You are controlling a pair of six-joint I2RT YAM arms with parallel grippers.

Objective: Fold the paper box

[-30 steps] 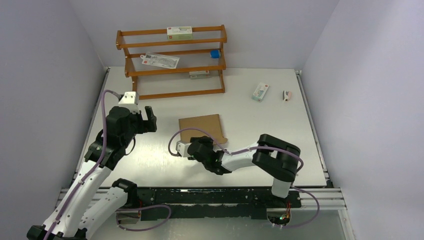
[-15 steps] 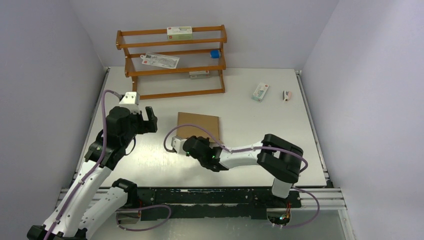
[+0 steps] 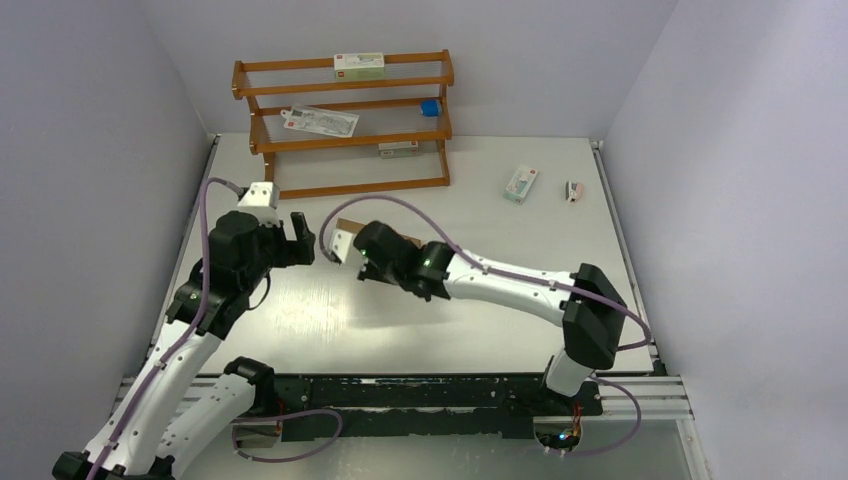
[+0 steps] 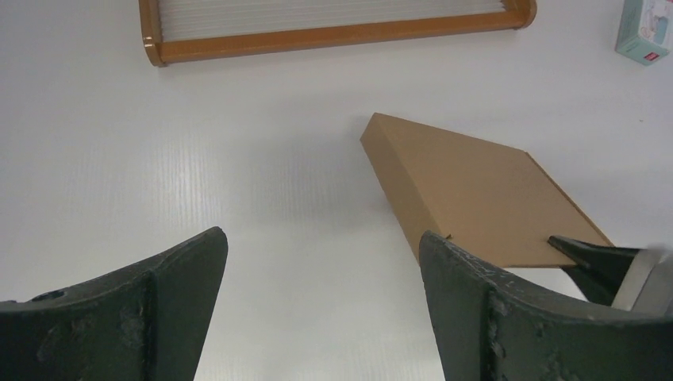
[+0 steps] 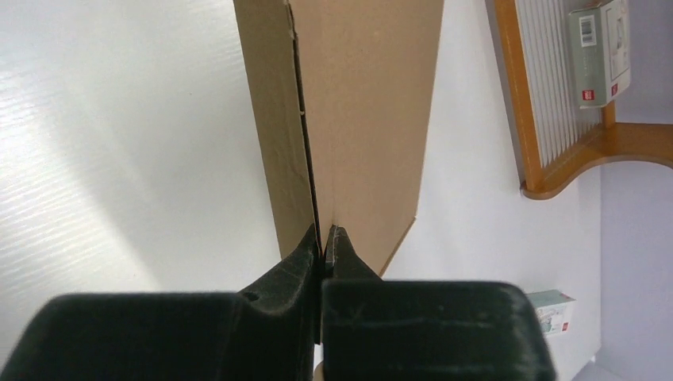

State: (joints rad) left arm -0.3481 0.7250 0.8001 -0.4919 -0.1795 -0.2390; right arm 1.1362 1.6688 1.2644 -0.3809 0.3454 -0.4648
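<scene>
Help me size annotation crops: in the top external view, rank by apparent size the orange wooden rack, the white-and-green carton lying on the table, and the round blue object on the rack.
1. orange wooden rack
2. white-and-green carton
3. round blue object

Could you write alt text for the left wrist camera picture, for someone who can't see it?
A brown paper box is held up above a white table, seen between the two dark fingers of the wide-open left gripper. The black tip of the right gripper meets the box's near right corner, and the base of a wooden rack runs along the top.
</scene>
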